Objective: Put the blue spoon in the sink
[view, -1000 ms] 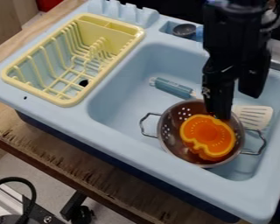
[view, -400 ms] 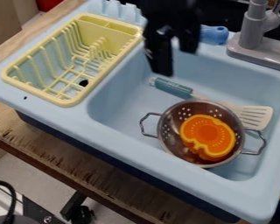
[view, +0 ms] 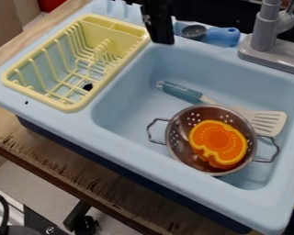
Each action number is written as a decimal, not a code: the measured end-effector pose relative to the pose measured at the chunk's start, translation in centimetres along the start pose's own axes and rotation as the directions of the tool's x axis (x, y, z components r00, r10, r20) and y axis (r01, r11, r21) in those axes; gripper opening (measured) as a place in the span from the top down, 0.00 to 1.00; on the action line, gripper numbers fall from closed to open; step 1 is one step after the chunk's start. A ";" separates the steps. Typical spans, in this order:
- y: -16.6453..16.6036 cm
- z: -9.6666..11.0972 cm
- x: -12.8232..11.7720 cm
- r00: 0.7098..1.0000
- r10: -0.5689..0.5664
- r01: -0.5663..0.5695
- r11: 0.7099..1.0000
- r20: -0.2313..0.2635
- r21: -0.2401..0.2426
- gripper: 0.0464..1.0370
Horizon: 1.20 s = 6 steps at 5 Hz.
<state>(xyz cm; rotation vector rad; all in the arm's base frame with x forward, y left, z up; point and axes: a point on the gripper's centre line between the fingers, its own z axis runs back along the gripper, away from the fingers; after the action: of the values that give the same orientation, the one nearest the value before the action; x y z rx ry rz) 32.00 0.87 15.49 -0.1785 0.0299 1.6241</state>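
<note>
sink (view: 131, 151), gripper (view: 162, 36) above far rim

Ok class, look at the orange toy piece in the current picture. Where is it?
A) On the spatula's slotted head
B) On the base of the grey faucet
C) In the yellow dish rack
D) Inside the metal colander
D: the orange toy piece lies within the rim of the metal colander, which sits in the light blue sink.

Black hand (view: 160, 30), blocky, small grey marks
</note>
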 end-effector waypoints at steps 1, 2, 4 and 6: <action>-2.2 -1.0 -0.1 0.999 0.042 -0.042 0.999 0.007 0.026 0.04; -4.2 -1.4 -1.5 0.999 0.037 -0.037 0.999 0.014 0.003 0.04; -4.8 -3.7 -4.1 1.000 0.013 -0.012 1.000 -0.018 0.013 0.04; -3.9 -5.4 -4.9 1.000 -0.010 0.010 1.000 0.015 0.019 0.08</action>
<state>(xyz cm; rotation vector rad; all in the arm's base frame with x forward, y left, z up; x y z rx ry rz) 36.68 -4.43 11.13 -0.1519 0.0327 1.6144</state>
